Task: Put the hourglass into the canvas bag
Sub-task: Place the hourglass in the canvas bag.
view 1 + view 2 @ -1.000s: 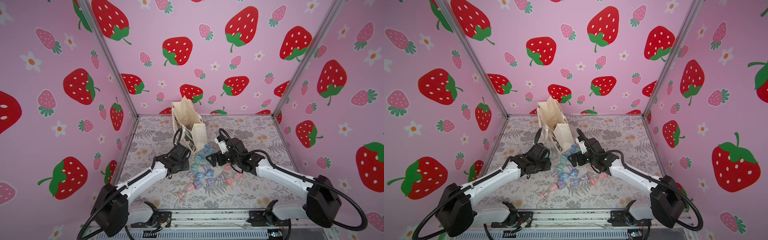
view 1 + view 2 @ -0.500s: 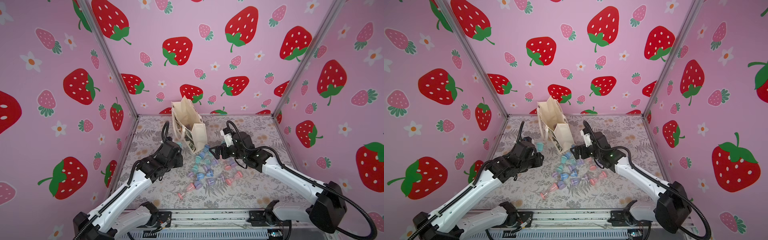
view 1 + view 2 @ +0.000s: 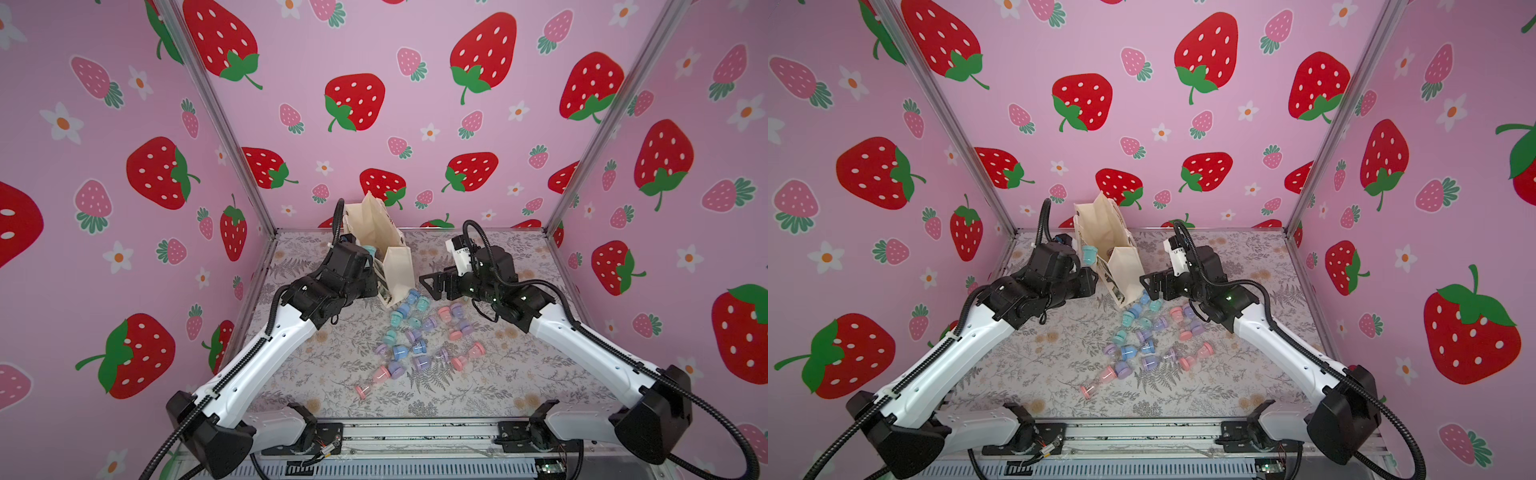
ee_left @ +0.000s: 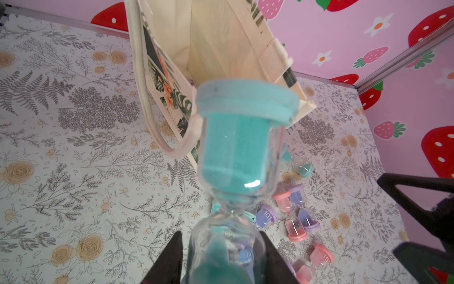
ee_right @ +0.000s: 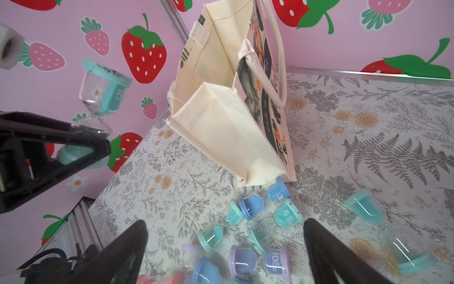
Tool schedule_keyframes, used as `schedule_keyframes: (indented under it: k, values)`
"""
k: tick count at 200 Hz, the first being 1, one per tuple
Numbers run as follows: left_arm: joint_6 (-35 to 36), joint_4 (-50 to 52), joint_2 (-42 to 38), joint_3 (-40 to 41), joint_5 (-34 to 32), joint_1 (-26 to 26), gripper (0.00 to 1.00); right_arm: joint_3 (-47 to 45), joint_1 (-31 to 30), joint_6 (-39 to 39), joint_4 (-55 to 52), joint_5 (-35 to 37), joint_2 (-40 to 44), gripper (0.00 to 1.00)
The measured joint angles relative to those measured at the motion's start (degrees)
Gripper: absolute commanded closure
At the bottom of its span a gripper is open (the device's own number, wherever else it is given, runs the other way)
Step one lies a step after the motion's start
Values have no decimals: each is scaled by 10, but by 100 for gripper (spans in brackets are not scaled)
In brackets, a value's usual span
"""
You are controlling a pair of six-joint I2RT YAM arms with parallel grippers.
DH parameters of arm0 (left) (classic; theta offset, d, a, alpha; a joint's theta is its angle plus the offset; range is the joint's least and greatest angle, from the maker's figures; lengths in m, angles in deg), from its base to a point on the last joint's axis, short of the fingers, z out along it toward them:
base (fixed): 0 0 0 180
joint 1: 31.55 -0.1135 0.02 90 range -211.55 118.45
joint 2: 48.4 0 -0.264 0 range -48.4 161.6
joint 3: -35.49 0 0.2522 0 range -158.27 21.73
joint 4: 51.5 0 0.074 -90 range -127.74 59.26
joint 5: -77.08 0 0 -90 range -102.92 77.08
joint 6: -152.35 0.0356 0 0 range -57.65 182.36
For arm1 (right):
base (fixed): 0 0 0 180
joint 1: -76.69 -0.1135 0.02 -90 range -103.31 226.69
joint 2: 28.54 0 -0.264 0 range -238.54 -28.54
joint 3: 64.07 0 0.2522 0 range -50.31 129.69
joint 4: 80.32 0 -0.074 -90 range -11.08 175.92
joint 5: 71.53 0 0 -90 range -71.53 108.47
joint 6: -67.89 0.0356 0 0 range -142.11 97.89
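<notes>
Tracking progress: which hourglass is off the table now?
The teal hourglass, in the jaws of the left arm beside the canvas bag; the others in view rest on the table.

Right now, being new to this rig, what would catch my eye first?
The loud pink strawberry walls all around. Then the left claw, shut on a teal hourglass and holding it beside the open mouth of the cream canvas bag at the back. In front of the bag lies a scatter of pastel hourglasses, with the open right claw over them.
</notes>
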Motion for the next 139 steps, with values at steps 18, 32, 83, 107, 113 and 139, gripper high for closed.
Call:
schedule_keyframes:
  k: [18,32,83,107,113,139]
  values:
    - [5,-9,36,-36,-4,-6,67,15,5,-4,0,-2,-11,1]
    - [6,-16,60,-61,-5,-12,67,26,8,-7,-1,-3,-21,1]
    - [6,-34,158,-159,-14,-35,68,66,21,-13,-8,-5,-57,1]
    - [6,-37,204,-198,-17,-47,68,82,26,-17,-9,-6,-73,1]
    - [6,-37,216,-208,-17,-50,68,85,27,-19,-9,-6,-77,1]
    - [5,-35,273,-256,-18,-63,68,99,30,-23,-9,-8,-95,1]
